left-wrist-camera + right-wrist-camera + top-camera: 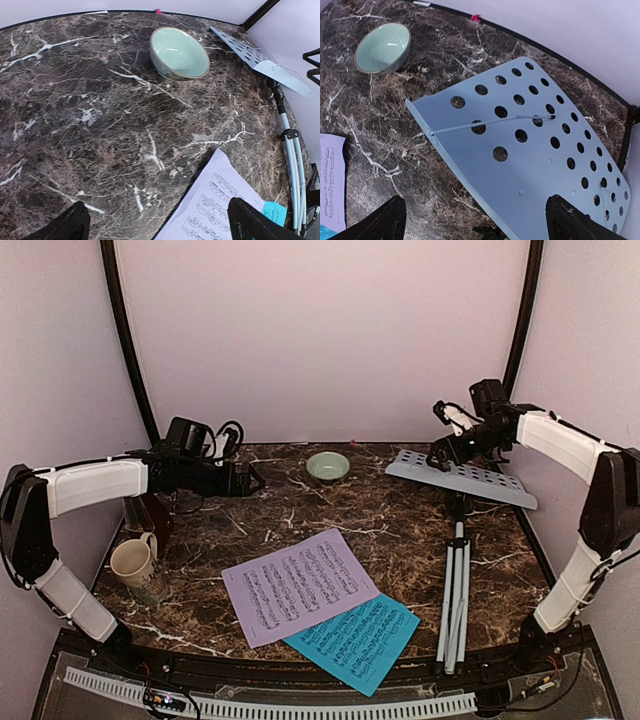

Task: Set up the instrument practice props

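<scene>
The silver music stand lies flat on the marble table at the right, its folded legs (455, 600) pointing to the near edge and its perforated grey tray (462, 478) at the far end. My right gripper (438, 455) hovers open over the tray's left part (520, 150), holding nothing. A lilac sheet (298, 585) lies at the centre front, overlapping a bright-blue sheet (360, 640). My left gripper (254, 478) hangs open above bare marble, with the lilac sheet's corner (215, 200) near its right finger. A dark-brown metronome (153, 514) stands partly hidden under the left arm.
A pale-green bowl (328, 466) sits at the back centre, between the two grippers. A cream mug (135, 568) stands at the left front, near the metronome. Flat walls close the table at the back and sides.
</scene>
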